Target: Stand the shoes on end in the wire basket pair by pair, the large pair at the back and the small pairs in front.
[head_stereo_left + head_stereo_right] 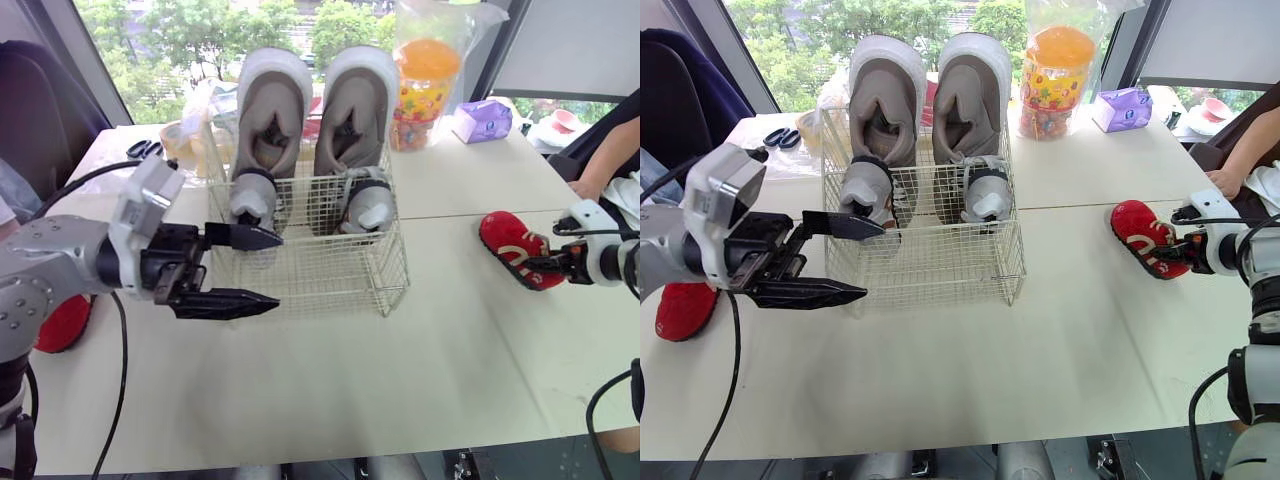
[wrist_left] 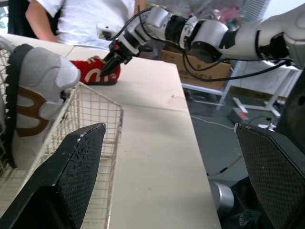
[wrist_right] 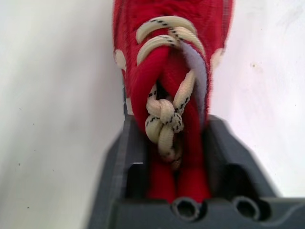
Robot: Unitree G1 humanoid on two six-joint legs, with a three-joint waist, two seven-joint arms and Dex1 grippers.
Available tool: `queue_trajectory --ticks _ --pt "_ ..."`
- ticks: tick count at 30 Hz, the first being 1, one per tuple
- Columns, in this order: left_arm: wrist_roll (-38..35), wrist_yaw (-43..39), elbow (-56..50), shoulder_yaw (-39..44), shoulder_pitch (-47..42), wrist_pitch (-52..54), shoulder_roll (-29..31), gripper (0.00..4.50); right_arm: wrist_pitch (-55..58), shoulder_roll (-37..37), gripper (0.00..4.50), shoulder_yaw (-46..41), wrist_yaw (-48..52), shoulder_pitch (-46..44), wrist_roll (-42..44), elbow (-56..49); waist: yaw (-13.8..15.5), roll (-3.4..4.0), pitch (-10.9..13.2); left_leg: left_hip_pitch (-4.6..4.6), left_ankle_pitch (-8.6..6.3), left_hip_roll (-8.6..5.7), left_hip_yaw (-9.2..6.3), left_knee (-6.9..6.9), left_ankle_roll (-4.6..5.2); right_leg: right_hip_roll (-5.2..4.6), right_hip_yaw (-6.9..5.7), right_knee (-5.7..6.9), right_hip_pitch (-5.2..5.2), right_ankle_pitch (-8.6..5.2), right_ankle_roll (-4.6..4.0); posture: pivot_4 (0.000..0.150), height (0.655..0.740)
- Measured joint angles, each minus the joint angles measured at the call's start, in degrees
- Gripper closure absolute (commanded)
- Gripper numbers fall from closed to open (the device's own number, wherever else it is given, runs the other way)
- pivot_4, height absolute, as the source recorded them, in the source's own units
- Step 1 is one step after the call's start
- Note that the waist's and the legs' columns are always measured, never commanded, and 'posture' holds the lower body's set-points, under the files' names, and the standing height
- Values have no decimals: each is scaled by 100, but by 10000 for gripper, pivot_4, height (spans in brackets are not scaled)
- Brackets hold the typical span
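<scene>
No words, numbers or brand names can be read anywhere. On the far side of the table (image 1: 330,380), behind the wire basket (image 1: 392,285), a clear jar with an orange lid (image 1: 424,90) carries a colourful printed pattern with no legible lettering. Just to its right, a small purple pack (image 1: 483,120) has pale markings too small to make out. A small grey shoe (image 2: 38,90) standing in the basket bears a brown curved emblem (image 2: 29,110) on its side, with no letters.
</scene>
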Motion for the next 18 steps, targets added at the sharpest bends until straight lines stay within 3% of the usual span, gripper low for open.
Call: queue_trajectory --ticks 6,13,18 --pt "-173 305 371 3 -373 360 -37 0 126 -94 42028 -666 -301 3 305 -1472 -5 7 4 -1 0 0 0 0 0 -2 5 22 -12 1 7 1500 7400" --pt "-272 530 1012 -1 -1046 717 -231 0 567 -36 42028 -2478 -413 -64 2140 -5459 95 2 2 1 0 22 -28 -3 -1 38 8 59 -23 -2 4 1500 7400" --pt "-263 504 1432 -108 -1573 914 -425 0 872 103 42028 -2314 -440 323 3030 -7346 143 -4 0 0 4 15 -29 9 -8 31 12 57 -11 -1 0 1500 7400"
